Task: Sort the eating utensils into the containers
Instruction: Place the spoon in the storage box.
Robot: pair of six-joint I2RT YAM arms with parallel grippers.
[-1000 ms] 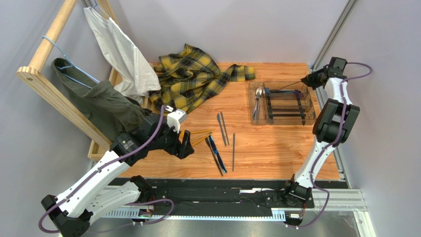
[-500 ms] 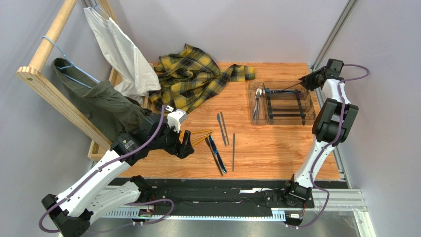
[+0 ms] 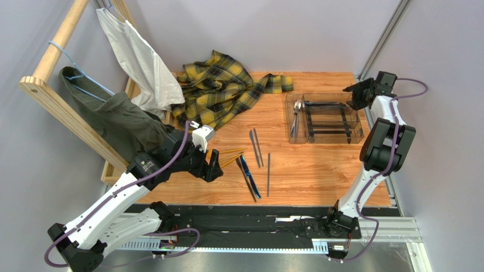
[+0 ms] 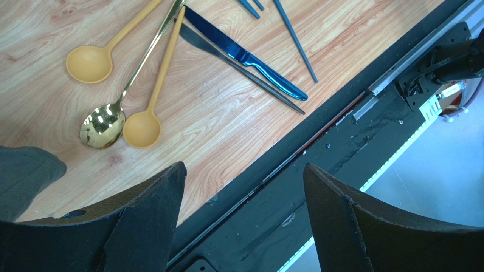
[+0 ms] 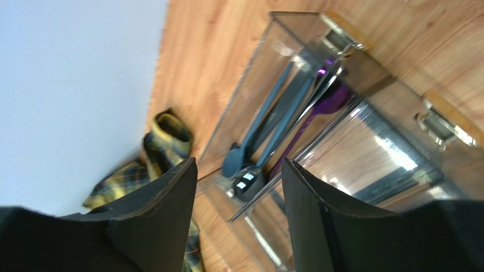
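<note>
**My right gripper (image 5: 238, 165) hangs spread at the clear tray (image 5: 372, 144)**
Its fingers pinch nothing. Teal spoons (image 5: 258, 127) lie in one long compartment, a purple piece (image 5: 335, 99) beside them. My left gripper (image 4: 244, 170), wide apart and empty, hovers above gold spoons (image 4: 103, 124) and a blue knife (image 4: 244, 55) loose on the table (image 4: 227, 124).

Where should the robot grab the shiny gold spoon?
Probably mid-handle, from straight above, the left pincer closing across it. The shiny gold spoon lies flat with a thin handle; the matte yellow spoons crowd its bowl and its handle tip, leaving more room between.
</note>
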